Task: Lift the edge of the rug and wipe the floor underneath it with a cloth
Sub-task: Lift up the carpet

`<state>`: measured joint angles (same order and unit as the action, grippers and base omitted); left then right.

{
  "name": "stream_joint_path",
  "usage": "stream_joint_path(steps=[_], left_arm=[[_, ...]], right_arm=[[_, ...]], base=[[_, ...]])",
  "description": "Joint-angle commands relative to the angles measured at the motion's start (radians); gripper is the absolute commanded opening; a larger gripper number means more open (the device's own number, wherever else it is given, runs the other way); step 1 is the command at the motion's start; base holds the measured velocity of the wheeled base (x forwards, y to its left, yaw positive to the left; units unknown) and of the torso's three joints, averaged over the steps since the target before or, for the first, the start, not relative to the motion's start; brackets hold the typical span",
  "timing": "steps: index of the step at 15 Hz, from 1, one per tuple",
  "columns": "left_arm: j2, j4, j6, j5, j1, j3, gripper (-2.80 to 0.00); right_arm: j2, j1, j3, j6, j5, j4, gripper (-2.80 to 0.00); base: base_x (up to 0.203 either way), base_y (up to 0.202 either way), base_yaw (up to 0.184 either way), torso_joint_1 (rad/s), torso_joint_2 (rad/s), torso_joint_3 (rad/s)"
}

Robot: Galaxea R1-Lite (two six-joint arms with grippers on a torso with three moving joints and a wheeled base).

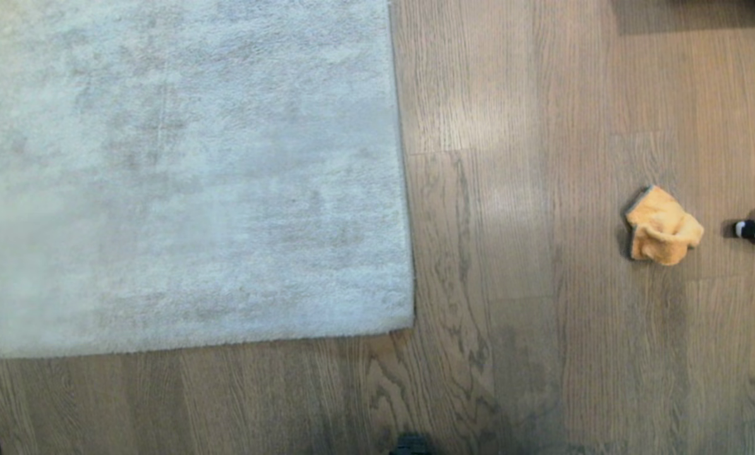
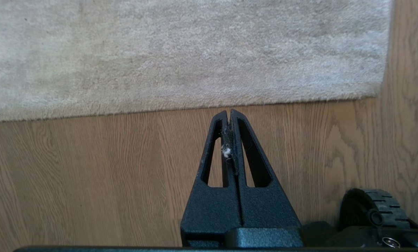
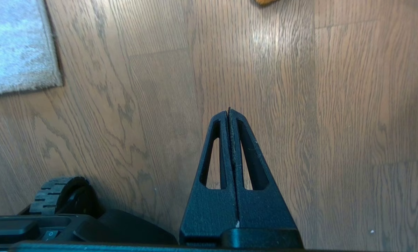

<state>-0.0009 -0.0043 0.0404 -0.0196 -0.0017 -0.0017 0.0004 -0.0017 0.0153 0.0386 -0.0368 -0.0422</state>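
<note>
Rug (image 1: 181, 177) flat on floor (image 1: 510, 316); cloth (image 1: 663, 226) lies apart; left claw (image 2: 229, 112) and right claw (image 3: 228, 112) clenched, empty.

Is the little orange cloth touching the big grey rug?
Apart. In the head view the small crumpled orange-yellow microfibre cloth lies on the grey-brown wooden plank floor, with bare planks between it and the pale grey short-pile rug.

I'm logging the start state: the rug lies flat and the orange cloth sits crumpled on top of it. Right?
Not quite. The rug does lie flat, but the head view shows the crumpled orange cloth on the bare floor, well apart from the rug's edge.
</note>
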Motion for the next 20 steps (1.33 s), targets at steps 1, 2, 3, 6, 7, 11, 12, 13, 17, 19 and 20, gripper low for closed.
stream_joint_path(steps=[1, 2, 3, 6, 7, 11, 12, 13, 17, 19, 20], left_arm=[[0.001, 0.000, 0.001, 0.000, 0.000, 0.000, -2.80], [0.001, 0.000, 0.001, 0.000, 0.000, 0.000, -2.80], [0.001, 0.000, 0.003, -0.002, 0.000, 0.000, -2.80], [0.001, 0.000, 0.005, -0.004, 0.000, 0.000, -2.80], [0.001, 0.000, 0.007, -0.005, 0.000, 0.000, -2.80], [0.001, 0.000, 0.009, -0.005, 0.000, 0.000, -2.80], [0.001, 0.000, 0.009, -0.005, 0.000, 0.000, -2.80], [0.001, 0.000, 0.009, -0.005, 0.000, 0.000, -2.80], [0.001, 0.000, 0.010, -0.005, 0.000, 0.000, -2.80], [0.001, 0.000, 0.010, -0.005, 0.000, 0.000, -2.80], [0.001, 0.000, 0.010, -0.005, 0.000, 0.000, -2.80]], right_arm=[[0.001, 0.000, 0.000, 0.001, 0.000, -0.001, -2.80], [0.001, 0.000, 0.000, 0.000, 0.000, -0.001, -2.80], [0.001, 0.000, 0.000, 0.000, 0.000, -0.001, -2.80], [0.001, 0.000, 0.000, 0.001, 0.000, -0.001, -2.80], [0.001, 0.000, 0.000, 0.001, 0.000, -0.001, -2.80], [0.001, 0.000, 0.000, 0.000, 0.000, -0.001, -2.80], [0.001, 0.000, 0.000, 0.001, 0.000, -0.001, -2.80], [0.001, 0.000, 0.000, 0.000, 0.000, -0.001, -2.80], [0.001, 0.000, 0.000, 0.001, 0.000, -0.001, -2.80], [0.001, 0.000, 0.000, 0.000, 0.000, -0.001, -2.80], [0.001, 0.000, 0.000, 0.000, 0.000, -0.001, -2.80]], base=[[0.000, 0.000, 0.000, -0.002, -0.01, -0.199], [0.000, 0.000, 0.000, 0.002, 0.00, -0.201], [0.000, 0.000, 0.000, 0.002, 0.01, -0.203], [0.000, 0.000, 0.000, 0.005, 0.00, -0.199], [0.000, 0.000, 0.000, 0.006, 0.00, -0.198], [0.000, 0.000, 0.000, 0.005, 0.00, -0.193], [0.000, 0.000, 0.000, -0.001, 0.00, -0.195], [0.000, 0.000, 0.000, 0.006, 0.00, -0.206], [0.000, 0.000, 0.000, 0.000, 0.00, -0.060], [0.000, 0.000, 0.000, 0.000, 0.00, 0.000], [0.000, 0.000, 0.000, 0.000, 0.00, 0.000]])
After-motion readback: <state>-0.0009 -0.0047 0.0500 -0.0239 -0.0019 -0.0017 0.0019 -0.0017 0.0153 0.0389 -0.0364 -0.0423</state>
